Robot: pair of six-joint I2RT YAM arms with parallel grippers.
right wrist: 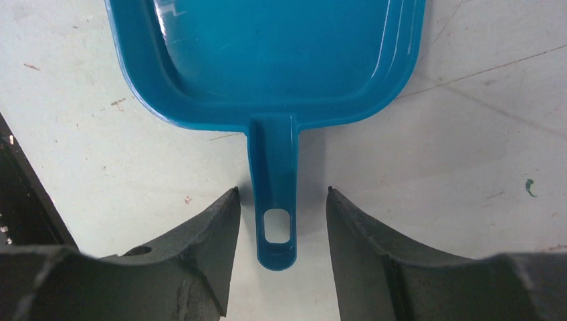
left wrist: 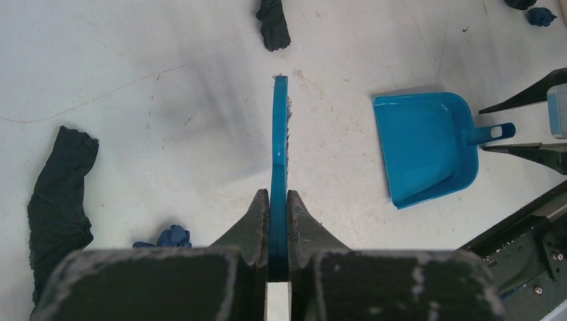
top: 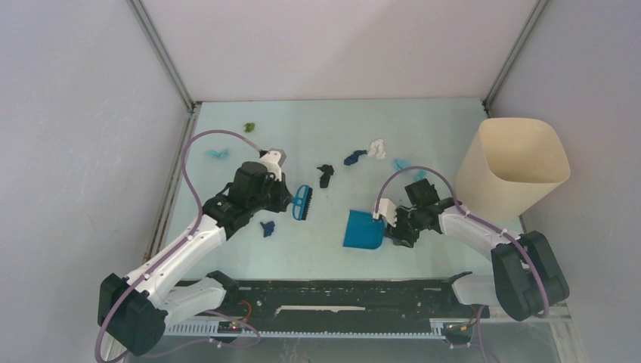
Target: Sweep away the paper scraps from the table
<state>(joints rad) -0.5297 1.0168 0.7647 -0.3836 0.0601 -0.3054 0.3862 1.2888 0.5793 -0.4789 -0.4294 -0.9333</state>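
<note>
Left arm (top: pixel 181 253), right arm (top: pixel 472 229): white links, black joint housings. Mauve cable (top: pixel 188 162) looped along each. Fingers (left wrist: pixel 251 224) dark grey, wedge-shaped, scuffed.

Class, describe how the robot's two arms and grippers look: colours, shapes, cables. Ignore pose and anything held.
The left arm and right arm have white links, black joints, and a looping mauve cable each. The left gripper and right gripper are black, with two tapered, wedge-shaped fingers.

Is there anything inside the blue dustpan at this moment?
No. The dustpan looks empty: the left wrist view shows its whole blue floor bare, and nothing lies in it. Whatever may be under it is covered and cannot be seen.
</note>
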